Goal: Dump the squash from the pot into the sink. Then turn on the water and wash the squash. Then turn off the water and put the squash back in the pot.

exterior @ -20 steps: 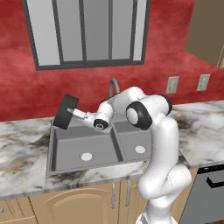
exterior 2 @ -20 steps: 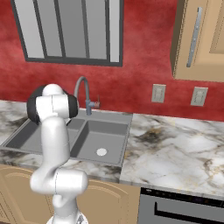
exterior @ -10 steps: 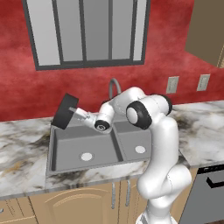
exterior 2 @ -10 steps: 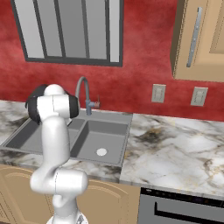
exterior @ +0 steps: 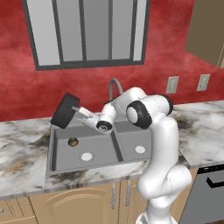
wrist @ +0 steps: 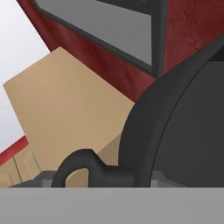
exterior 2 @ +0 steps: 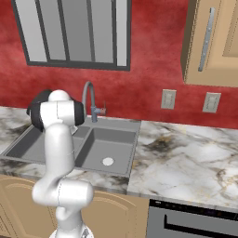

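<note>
- Compared with the frame one second earlier, you will find one clear change, the squash now in the left basin; the arm keeps the same reach over the left basin, and the pot stays tipped at the same angle.
- Surface (exterior: pixel 22 148): marbled stone, running along the red wall under the window (exterior: pixel 85 30). It carries the sink.
- Sink (exterior: pixel 59 164): grey, double-basin, each basin with a white drain disc. A grey gooseneck faucet (exterior 2: pixel 88 95) rises behind the divider.
- Arm (exterior: pixel 159 144): white, extended from the lower right of the left base view toward the back of the left basin.
- Pot (exterior: pixel 64 110): black, held above the back-left corner of the sink, tilted steeply on its side. In the hand view, its dark round body (wrist: pixel 183 127) sits close to the camera, and its looped handle (wrist: pixel 83 168) lies at the lower edge.
- Pincer (exterior: pixel 82 114): partly closed, clamped on the pot at its handle side. You cannot see the fingertips clearly.
- Squash (exterior: pixel 73 141): small, round, dark green and orange-brown. It lies on the floor of the left basin, below the pot and behind the drain disc (exterior: pixel 86 156), apart from both.
</note>
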